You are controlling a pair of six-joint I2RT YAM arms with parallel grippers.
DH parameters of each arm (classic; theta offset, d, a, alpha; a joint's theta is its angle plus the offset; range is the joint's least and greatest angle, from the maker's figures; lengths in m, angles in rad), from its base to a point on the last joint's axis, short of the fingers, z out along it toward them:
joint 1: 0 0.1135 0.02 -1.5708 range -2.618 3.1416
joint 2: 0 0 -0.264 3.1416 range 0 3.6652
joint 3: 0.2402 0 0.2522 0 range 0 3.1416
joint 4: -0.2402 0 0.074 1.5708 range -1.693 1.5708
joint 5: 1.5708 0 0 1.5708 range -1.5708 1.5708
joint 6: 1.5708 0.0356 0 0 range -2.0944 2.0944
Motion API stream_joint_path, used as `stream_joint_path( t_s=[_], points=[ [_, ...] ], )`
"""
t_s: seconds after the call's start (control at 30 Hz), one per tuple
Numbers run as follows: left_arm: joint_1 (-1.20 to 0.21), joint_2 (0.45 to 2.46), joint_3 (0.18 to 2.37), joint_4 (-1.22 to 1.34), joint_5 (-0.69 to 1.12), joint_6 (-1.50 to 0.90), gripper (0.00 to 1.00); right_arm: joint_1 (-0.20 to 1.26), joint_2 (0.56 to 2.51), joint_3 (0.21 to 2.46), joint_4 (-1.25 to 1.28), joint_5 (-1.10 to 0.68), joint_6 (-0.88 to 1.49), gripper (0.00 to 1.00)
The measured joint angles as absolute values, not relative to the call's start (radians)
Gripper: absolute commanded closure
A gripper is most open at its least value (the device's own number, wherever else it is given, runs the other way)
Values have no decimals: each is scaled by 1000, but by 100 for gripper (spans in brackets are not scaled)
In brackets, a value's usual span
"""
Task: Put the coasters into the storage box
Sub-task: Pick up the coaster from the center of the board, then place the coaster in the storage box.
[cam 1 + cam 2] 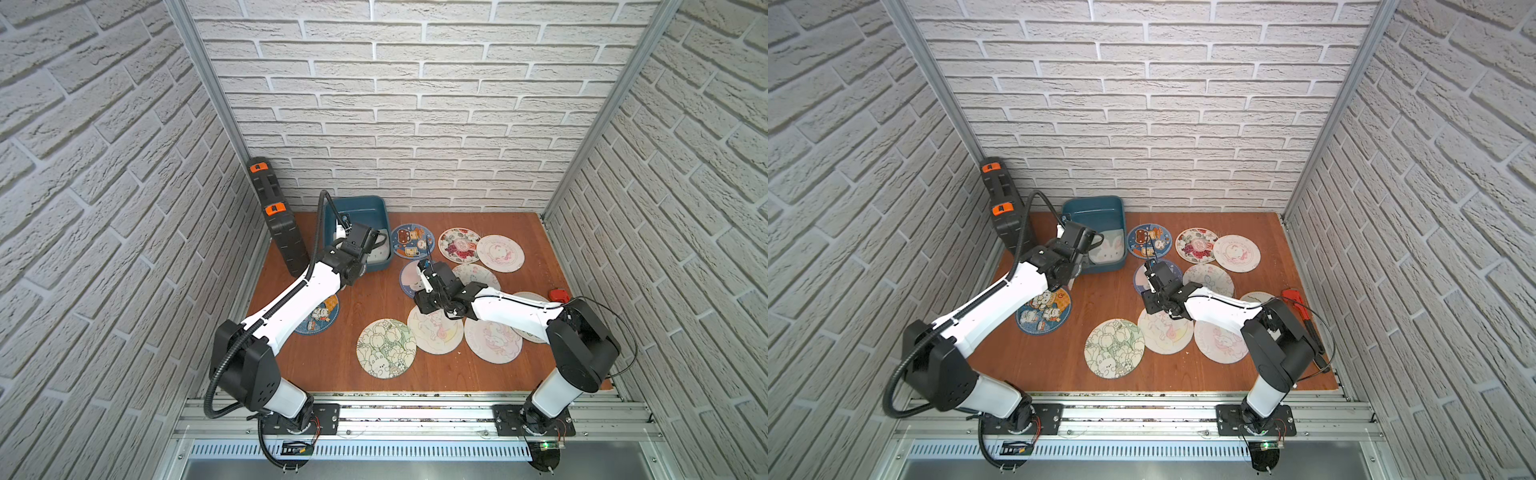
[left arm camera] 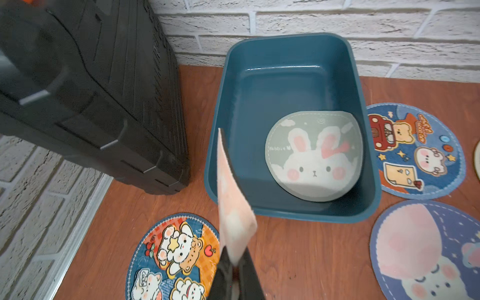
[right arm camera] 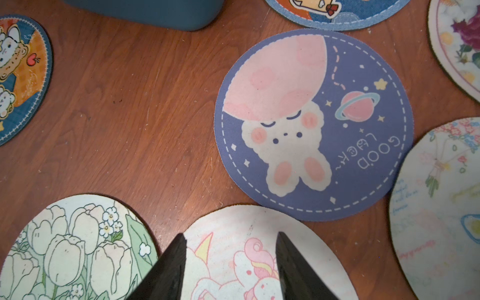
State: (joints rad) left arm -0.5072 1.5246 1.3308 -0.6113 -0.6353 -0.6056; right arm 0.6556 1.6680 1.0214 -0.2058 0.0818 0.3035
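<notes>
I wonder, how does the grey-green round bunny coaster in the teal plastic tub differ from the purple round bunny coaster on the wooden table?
The grey-green bunny coaster lies inside the teal plastic tub, against its wall; the purple bunny coaster lies flat on the wooden table. The grey-green one shows only a bunny's head, the purple one a whole bunny. Both are thin, round, dash-bordered.

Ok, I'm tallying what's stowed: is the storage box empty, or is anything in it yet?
Not empty: one grey-green bunny coaster lies inside the storage box; the rest of its floor shows bare.
</notes>
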Motion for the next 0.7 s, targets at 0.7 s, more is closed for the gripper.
stream_joint_path(
  t_s=[0.7],
  points=[
    [-366,1818,1602,-519,-488,-482,100,638,1699,1068,-210,54,299,44]
  ],
)
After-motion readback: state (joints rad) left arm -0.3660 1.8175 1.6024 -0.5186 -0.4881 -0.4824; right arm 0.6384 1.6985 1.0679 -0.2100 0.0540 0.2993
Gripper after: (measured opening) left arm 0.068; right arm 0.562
